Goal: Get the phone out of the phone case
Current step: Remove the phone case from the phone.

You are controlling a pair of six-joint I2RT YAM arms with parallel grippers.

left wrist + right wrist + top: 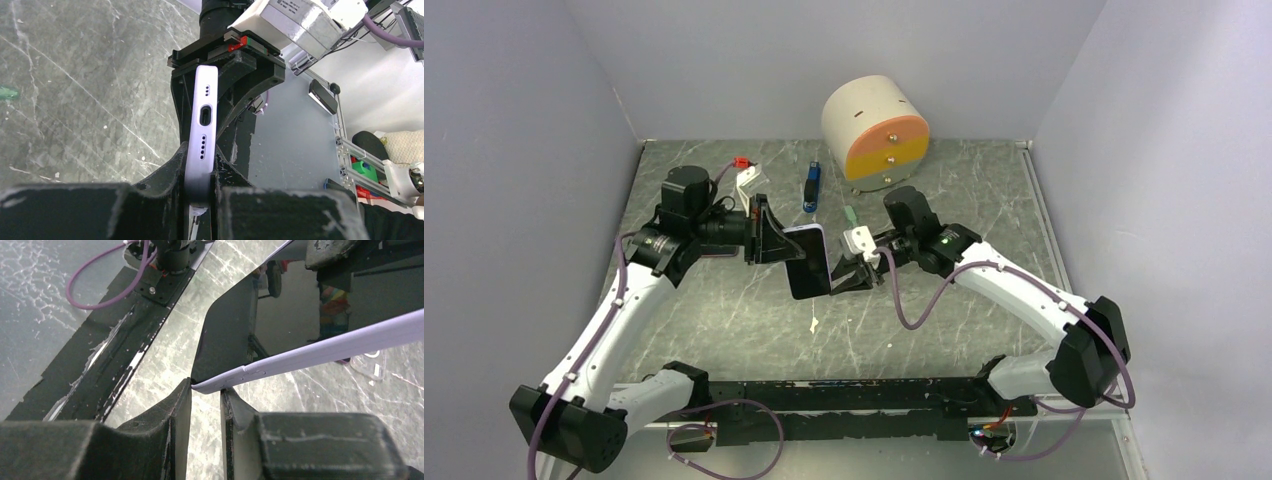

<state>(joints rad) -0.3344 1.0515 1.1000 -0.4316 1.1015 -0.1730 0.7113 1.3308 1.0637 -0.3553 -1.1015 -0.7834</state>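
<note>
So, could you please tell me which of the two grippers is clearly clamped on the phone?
The left gripper: the phone sits pinched deep in its jaws. The right gripper reaches only one corner, and a grip there is not clear.

Black phone (809,268) in lilac case (205,120), aloft

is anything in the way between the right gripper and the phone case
Nothing visible stands between them. The right gripper has its fingertips right at a corner of the lavender phone case, which the left gripper holds clamped by its other end. Whether the right fingers already pinch that corner is unclear.
</note>
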